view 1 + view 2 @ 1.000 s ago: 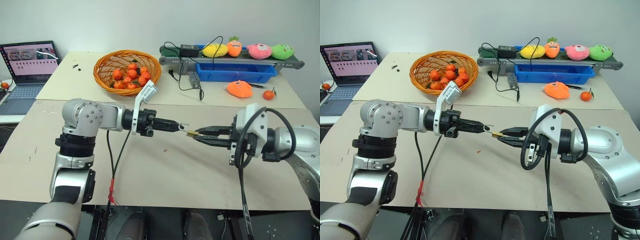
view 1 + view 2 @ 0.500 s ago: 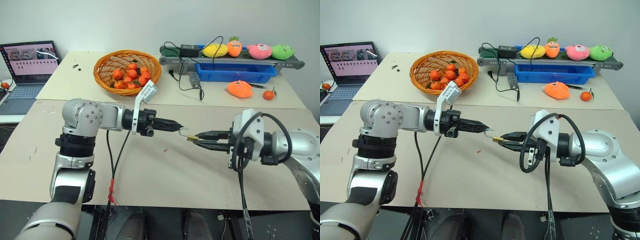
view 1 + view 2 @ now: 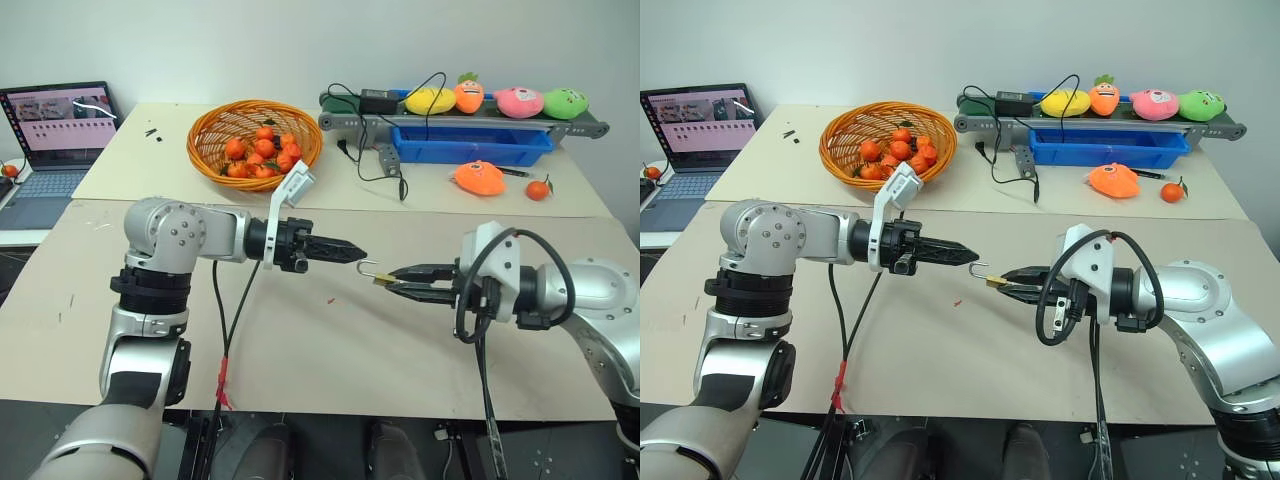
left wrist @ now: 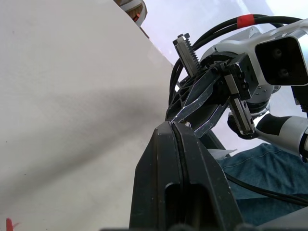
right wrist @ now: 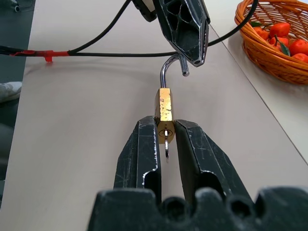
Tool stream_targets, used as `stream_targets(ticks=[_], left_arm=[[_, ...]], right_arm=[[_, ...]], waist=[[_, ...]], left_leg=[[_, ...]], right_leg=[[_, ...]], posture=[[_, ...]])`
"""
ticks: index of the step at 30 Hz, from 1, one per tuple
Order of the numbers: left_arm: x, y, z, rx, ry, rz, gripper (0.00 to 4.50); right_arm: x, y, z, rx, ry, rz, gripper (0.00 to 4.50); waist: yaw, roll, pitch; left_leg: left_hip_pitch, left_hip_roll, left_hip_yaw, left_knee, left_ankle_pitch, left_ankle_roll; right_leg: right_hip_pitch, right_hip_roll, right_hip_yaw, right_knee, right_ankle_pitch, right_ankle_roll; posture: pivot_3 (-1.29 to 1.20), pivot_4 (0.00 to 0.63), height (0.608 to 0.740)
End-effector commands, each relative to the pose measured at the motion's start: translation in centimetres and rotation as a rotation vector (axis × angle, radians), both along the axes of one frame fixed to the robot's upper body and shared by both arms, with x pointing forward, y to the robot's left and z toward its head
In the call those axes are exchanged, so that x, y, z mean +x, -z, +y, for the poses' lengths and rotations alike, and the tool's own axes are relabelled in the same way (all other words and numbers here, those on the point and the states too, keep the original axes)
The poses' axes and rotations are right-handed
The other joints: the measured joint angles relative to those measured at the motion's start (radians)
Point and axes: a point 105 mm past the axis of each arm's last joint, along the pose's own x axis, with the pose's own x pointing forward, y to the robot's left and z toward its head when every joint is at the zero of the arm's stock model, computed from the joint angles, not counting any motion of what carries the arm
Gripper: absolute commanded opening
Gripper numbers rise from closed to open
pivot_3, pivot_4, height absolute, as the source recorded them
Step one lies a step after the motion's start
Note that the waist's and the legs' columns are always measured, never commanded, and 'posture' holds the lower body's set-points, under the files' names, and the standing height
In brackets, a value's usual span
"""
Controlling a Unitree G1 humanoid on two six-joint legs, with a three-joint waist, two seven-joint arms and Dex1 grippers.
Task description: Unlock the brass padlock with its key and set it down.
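Right tool (image 5: pixel 165 132) pinches padlock (image 5: pixel 164 107) in air, mid counter (image 3: pixel 330 350), key (image 5: pixel 166 144) in its near end. Shackle (image 5: pixel 171 65) is swung out, prob. unlocked. Left tool (image 3: pixel 352 255), pressed together, sits just beside shackle tip.

My black fingers (image 5: pixel 144 149) gripped a golden-yellow padlock (image 5: pixel 164 109) with a silver shackle (image 5: pixel 169 70); the basket (image 3: pixel 205 135) was orange.
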Motion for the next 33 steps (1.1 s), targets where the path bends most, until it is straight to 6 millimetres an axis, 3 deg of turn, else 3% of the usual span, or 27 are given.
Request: stream_targets(ticks=[1,7,11,17,20,26,33], left_arm=[[-0.2,-1.0,0.1,-0.027,0.002,-0.042,0.04],[0.6,-1.4,0.7,-0.032,-0.040,-0.060,0.04],[1.0,-1.5,1.5,-0.022,-0.073,-0.069,0.04],[0.6,-0.9,3.1,0.053,-0.095,-0.101,0.04],[0.5,-0.9,4.1,0.085,-0.112,-0.144,0.04],[-0.9,0.1,6.0,0.183,-0.071,-0.240,0.04],[-2.1,0.2,6.6,0.216,-0.020,-0.296,0.04]], right_arm=[[-0.1,-1.1,0.1,0.001,-0.013,-0.071,0.21],[0.7,-0.9,-0.9,-0.037,0.017,-0.081,0.21],[2.5,-0.2,-1.9,-0.084,0.079,-0.144,0.21],[4.7,1.6,-1.2,-0.172,0.078,-0.291,0.21],[5.6,2.7,-0.9,-0.249,0.050,-0.404,0.21],[7.5,3.5,-0.4,-0.460,-0.045,-0.796,0.21],[7.8,4.1,0.9,-0.471,-0.133,-1.072,0.21]], waist=[[0.000,0.000,0.000],[0.000,0.000,0.000],[-0.002,0.000,0.000],[-0.014,0.000,0.000],[-0.014,0.000,0.000],[-0.018,0.000,0.000],[-0.017,0.000,0.000]], left_leg=[[0.000,0.000,0.000,0.000,0.000,0.000],[0.000,0.000,0.000,0.000,0.000,0.000],[0.000,0.000,0.000,0.000,0.000,0.000],[0.000,0.000,0.001,0.000,0.000,-0.001],[0.000,0.000,0.001,0.000,0.001,-0.001],[0.001,0.000,0.003,-0.002,0.001,-0.003],[0.000,0.001,0.003,-0.003,0.002,-0.004]], right_leg=[[0.000,0.000,0.000,0.000,0.000,0.000],[0.000,0.000,0.000,0.000,0.000,0.000],[0.000,0.000,0.000,0.000,0.000,0.000],[-0.001,0.000,0.001,0.000,0.000,0.000],[-0.001,0.000,0.001,0.000,0.000,0.000],[-0.002,0.000,0.003,0.000,0.000,0.000],[-0.004,0.001,0.003,0.000,0.000,0.000]], posture=[[0.00,0.150,0.740],[0.00,0.150,0.740],[0.00,0.150,0.740],[0.00,0.150,0.740],[0.00,0.150,0.740],[0.00,0.150,0.740],[0.00,0.150,0.740]])
